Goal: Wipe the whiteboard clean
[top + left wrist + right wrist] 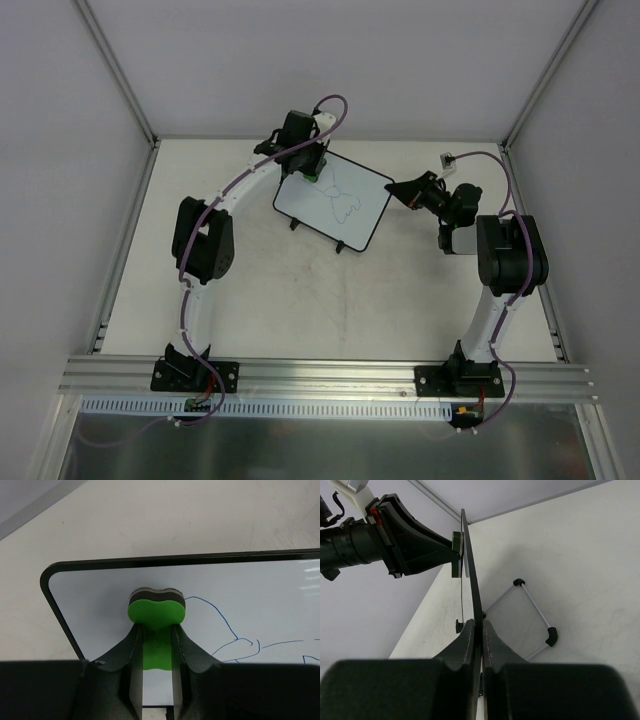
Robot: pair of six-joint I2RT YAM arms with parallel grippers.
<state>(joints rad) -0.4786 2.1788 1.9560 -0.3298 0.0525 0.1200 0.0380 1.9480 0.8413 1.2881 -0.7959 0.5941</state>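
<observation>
The left claw (pixel 156 628) grips the green eraser (pixel 156 611) against the whiteboard (pixel 280 595), whose edge the right claw (pixel 481 626) pinches; hard wiping could twist it loose.

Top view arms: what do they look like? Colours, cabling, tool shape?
The left arm and right arm match: white links between bulky black joint housings, black base plates, a purple cable along each. The left tool and right tool are black, with two fingers tapering to narrow tips.
</observation>
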